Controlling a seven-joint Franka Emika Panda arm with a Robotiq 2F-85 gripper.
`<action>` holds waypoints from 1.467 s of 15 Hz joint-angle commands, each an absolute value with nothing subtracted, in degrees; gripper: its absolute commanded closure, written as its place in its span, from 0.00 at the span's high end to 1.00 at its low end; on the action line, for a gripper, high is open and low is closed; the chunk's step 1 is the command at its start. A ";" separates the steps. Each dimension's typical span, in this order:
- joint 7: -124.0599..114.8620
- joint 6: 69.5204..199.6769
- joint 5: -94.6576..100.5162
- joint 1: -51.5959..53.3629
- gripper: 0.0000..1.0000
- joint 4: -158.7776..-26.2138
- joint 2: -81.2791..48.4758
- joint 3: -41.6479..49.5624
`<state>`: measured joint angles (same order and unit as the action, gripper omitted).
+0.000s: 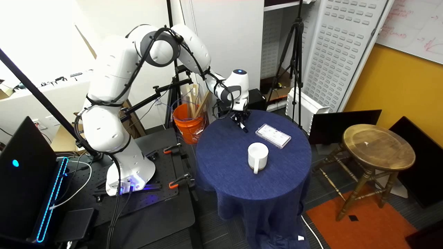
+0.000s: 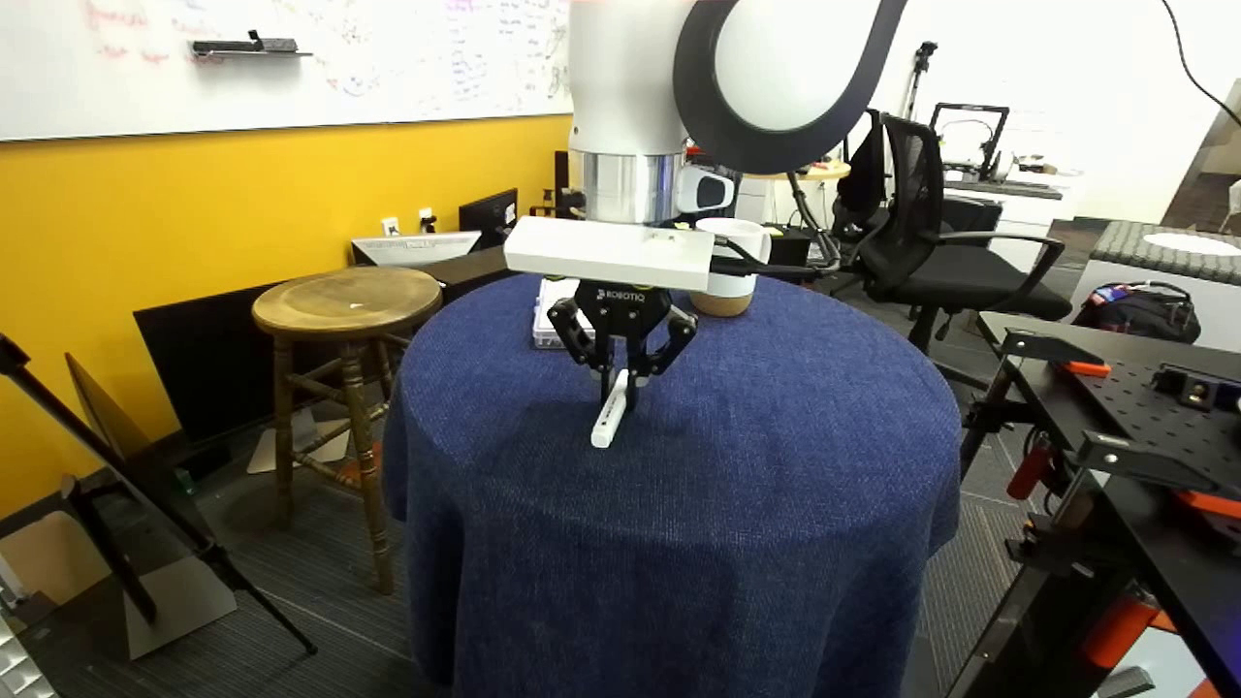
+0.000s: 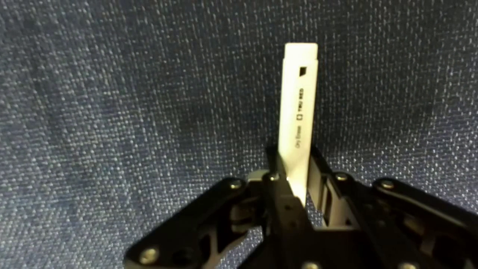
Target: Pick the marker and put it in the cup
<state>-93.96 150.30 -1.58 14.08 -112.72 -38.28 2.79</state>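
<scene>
The marker is a slim white stick with dark print; it shows in both exterior views [image 1: 242, 126] [image 2: 610, 415] and in the wrist view [image 3: 298, 97]. My gripper [image 2: 619, 388] is shut on it, with a finger against each side in the wrist view [image 3: 295, 158]. One end of the marker sticks out past the fingers; the other end is partly hidden between them. I cannot tell whether the marker touches the cloth. The white cup [image 1: 258, 155] stands upright on the table with its handle toward the front edge; in an exterior view the cup [image 2: 727, 286] is partly hidden behind the wrist.
The round table has a dark blue cloth [image 1: 225, 162]. A flat white rectangular case [image 1: 273, 136] lies between the gripper and the cup, to one side. An orange bucket [image 1: 188, 126] stands on the floor beside the table. A wooden stool [image 1: 379, 147] stands on the far side.
</scene>
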 commanded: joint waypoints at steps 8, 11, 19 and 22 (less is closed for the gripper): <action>-96.32 154.09 -1.76 17.19 0.05 -116.12 -35.19 4.78; -97.16 155.89 -1.67 18.08 0.05 -117.29 -34.00 5.50; -104.34 160.92 3.52 24.02 0.05 -122.77 -27.00 13.34; -109.22 160.85 8.69 26.42 0.05 -124.40 -23.88 16.99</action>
<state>-103.92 159.44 4.32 23.57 -120.35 -28.71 13.43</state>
